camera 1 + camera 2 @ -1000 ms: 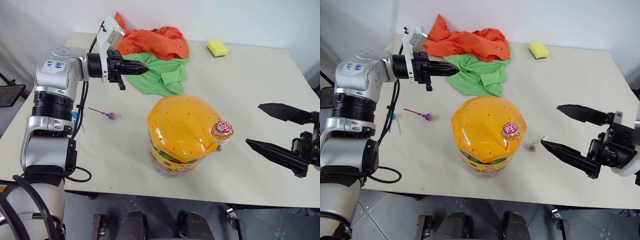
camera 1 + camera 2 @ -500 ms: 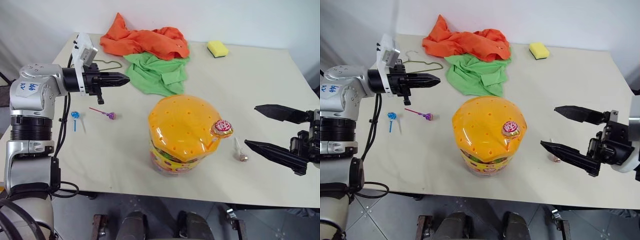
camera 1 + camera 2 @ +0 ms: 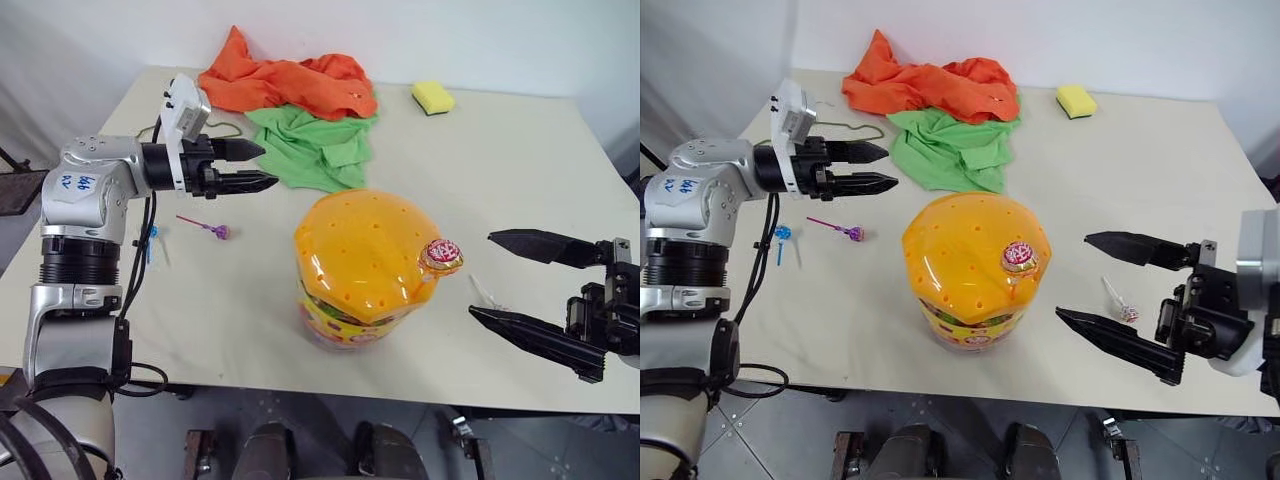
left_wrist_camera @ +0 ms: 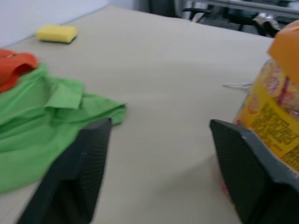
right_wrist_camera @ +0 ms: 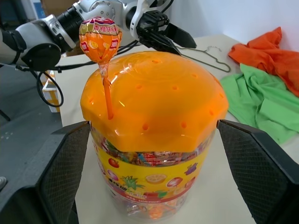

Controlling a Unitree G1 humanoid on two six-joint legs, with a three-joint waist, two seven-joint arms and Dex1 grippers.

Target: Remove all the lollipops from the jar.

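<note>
So your jar (image 3: 366, 270) sits near the front edge of the surface (image 3: 520, 170), and there's one lollipop left in it, the orange-stick one (image 5: 100, 39) poking out of a hole in the orange lid (image 5: 154, 100) on the side facing your right hand (image 3: 1112, 290). The other three are already out: a purple-stick lollipop (image 3: 205, 226) and a blue one (image 3: 781, 238) lie well off the jar on the left-hand side, and a white-stick one (image 3: 1118, 302) lies just beside the jar on the right.

Your left hand (image 3: 255, 165) hangs above the surface up by the green cloth (image 3: 315, 145), fingers apart, nothing in them. Your right hand has its fingers spread wide with the jar framed between them in the wrist view, also empty.

What I'd watch: the candy head is small and those fingers are long, so closing off-centre could just knock the stick sideways or pinch the lid instead. Nothing's bracing the jar, so a nudge or a sticky pull might tip or drag it toward the front edge. Also mind the white-stick lollipop right under your right hand; a low sweep could flick it off.
</note>
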